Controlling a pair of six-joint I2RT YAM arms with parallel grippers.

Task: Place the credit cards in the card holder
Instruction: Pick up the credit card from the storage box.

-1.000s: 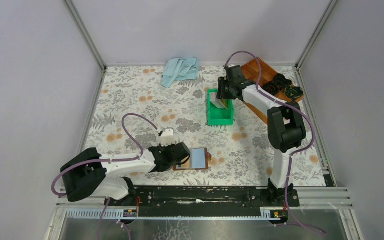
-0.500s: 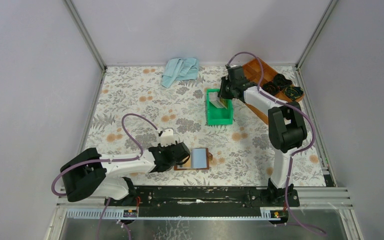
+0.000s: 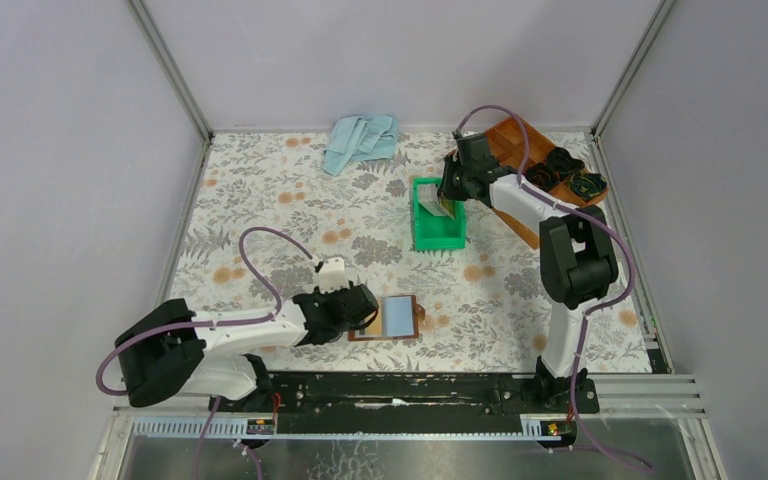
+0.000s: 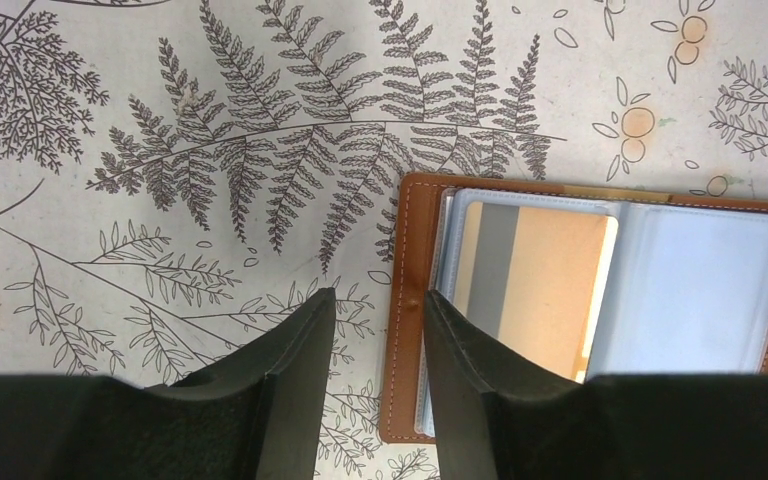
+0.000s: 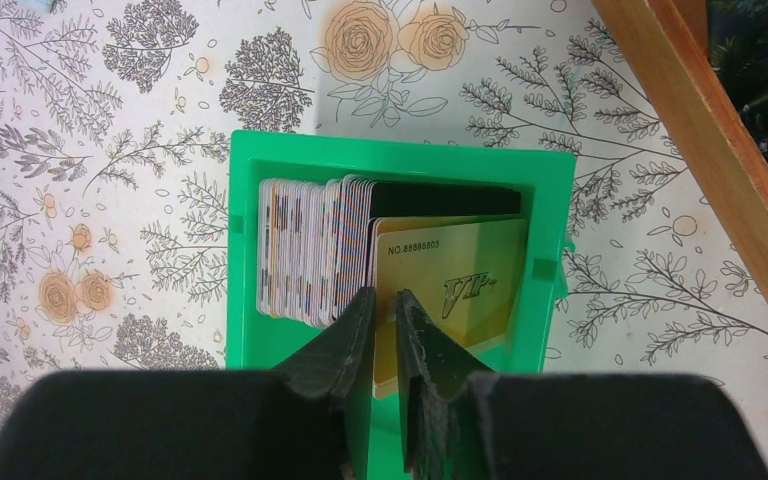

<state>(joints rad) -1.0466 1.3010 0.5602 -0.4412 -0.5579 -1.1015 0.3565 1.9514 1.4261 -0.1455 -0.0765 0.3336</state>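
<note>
The brown card holder [image 4: 412,300] lies open on the floral cloth near the front edge, also seen from above as the card holder [image 3: 392,318]. A gold-tan credit card with a grey stripe [image 4: 545,285] sits in its clear left sleeve. My left gripper [image 4: 380,300] is open, its fingers straddling the holder's left edge from above. At the back, my right gripper [image 5: 385,300] is shut on the left edge of a gold credit card [image 5: 465,275] that stands in the green bin [image 5: 245,250]. A stack of credit cards [image 5: 310,250] stands beside it.
An orange-brown wooden tray [image 3: 520,140] with dark items stands just right of the green bin [image 3: 438,240]. A light blue cloth [image 3: 360,140] lies crumpled at the back centre. Metal frame rails border the table.
My right gripper has closed on the gold card in the bin. The left gripper's fingers have opened wider at the holder's edge.
</note>
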